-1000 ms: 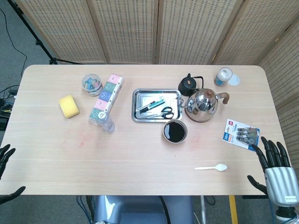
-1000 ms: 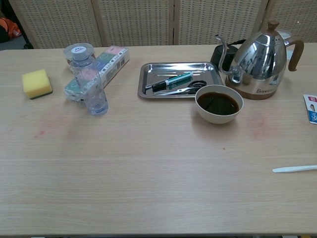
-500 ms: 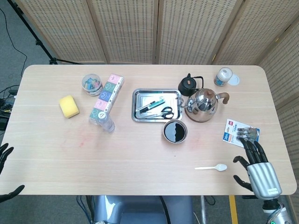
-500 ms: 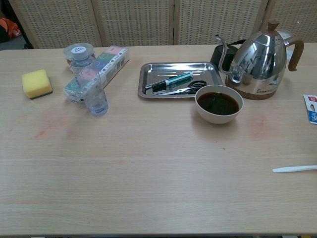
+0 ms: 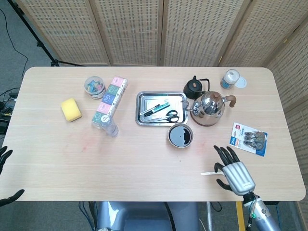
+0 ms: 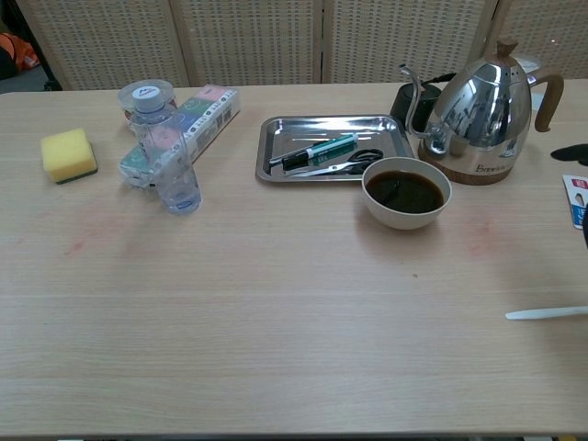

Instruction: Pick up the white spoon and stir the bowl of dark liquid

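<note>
The white spoon [image 5: 208, 173] lies flat near the table's front right edge; only its handle end shows in the head view, the rest hidden under my right hand [image 5: 234, 172]. That hand hovers over the spoon's bowl end with fingers spread, holding nothing. In the chest view the spoon [image 6: 546, 313] handle shows at the right border, with dark fingertips [image 6: 570, 153] at the frame edge. The white bowl of dark liquid [image 5: 180, 135] stands mid-table, also in the chest view [image 6: 405, 191]. My left hand [image 5: 6, 177] is at the far left edge, fingers apart, off the table.
A steel kettle [image 5: 210, 107] stands right behind the bowl, a metal tray [image 5: 144, 118] with pens and scissors to its left. A blister pack [image 5: 248, 139] lies right of the hand. A water bottle [image 5: 109, 126], box, jar and yellow sponge [image 5: 71, 109] occupy the left half.
My right hand has moved left from the table's right edge to above the spoon's bowl end, now covering it. The spoon and bowl have not moved.
</note>
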`<move>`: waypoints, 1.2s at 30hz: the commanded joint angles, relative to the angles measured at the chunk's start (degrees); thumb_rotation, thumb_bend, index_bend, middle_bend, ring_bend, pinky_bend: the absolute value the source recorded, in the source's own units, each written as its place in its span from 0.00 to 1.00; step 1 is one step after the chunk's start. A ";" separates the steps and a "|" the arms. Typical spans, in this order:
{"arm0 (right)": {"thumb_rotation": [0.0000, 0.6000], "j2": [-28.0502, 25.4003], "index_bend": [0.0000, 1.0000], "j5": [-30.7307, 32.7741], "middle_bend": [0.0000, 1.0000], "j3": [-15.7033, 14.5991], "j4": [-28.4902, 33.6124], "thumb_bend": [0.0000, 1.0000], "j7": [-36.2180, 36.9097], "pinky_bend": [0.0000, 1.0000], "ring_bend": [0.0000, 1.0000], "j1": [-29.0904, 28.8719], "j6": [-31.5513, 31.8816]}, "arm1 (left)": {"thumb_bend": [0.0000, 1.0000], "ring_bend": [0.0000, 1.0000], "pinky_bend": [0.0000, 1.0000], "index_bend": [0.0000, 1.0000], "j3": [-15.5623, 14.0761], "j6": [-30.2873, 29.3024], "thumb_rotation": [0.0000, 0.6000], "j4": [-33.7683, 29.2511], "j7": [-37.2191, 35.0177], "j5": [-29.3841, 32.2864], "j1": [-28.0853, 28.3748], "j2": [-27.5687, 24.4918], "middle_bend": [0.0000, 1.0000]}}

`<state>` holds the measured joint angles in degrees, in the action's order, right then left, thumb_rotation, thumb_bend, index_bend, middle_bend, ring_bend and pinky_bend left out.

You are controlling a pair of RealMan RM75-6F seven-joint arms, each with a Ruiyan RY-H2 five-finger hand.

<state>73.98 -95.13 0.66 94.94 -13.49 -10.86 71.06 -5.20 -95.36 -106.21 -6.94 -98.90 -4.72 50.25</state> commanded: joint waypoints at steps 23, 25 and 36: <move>1.00 10.98 0.51 11.88 0.00 0.90 -6.51 0.34 -7.73 0.00 0.00 -4.36 -8.51 | 0.01 0.00 0.00 0.00 0.10 -0.30 1.00 0.34 -2.49 0.27 -0.04 -0.74 0.00; 1.00 11.39 0.51 12.75 0.00 1.02 -6.98 0.34 -8.01 0.00 0.00 -4.57 -8.88 | 0.01 0.00 0.00 0.00 0.14 -0.31 1.00 0.37 -2.67 0.36 -0.04 -0.78 0.00; 1.00 12.59 0.51 18.32 0.00 1.73 -7.62 0.34 -10.36 0.00 0.00 -5.62 -10.75 | 0.01 0.00 0.00 0.00 0.20 -0.22 1.00 0.35 -2.85 0.49 -0.02 -0.84 0.00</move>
<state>86.51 -76.99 2.33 87.27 -23.72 -16.38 60.35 -5.00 -95.58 -105.86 -9.79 -98.42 -4.74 49.41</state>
